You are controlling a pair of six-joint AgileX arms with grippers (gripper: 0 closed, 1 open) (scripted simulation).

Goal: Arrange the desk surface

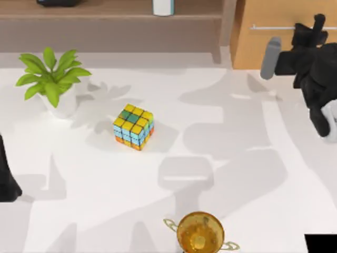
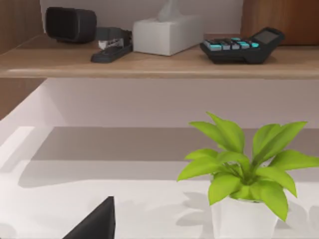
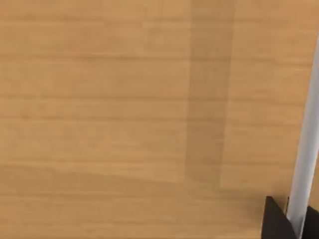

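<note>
Desk surface first, the broad white top spreading across the whole top view from nine o'clock to three. Behind it, from eleven to one o'clock, runs the brown shelf, and the left wrist view shows it stocked with a tissue box, a calculator and a stapler. At two o'clock sits the light-wood drawer with its thin metal handle.

Right arm is up there too, at two to three o'clock, its right hand against the drawer front. In the right wrist view the handle runs right alongside a dark fingertip, so I judge the hand is lining up on that bar, though I cannot tell how wide the fingers stand or whether they have it. The danger here: a closure slightly off the bar means a slip, and a pull that is not square could jam the drawer.

Left arm is parked at nine o'clock, left hand low at the edge; I cannot tell its opening either.

Smaller pieces now: potted plant at ten o'clock, trophy at six, puzzle cube near centre. The top-heavy trophy and plant could tip if an arm sweeps low across them.
</note>
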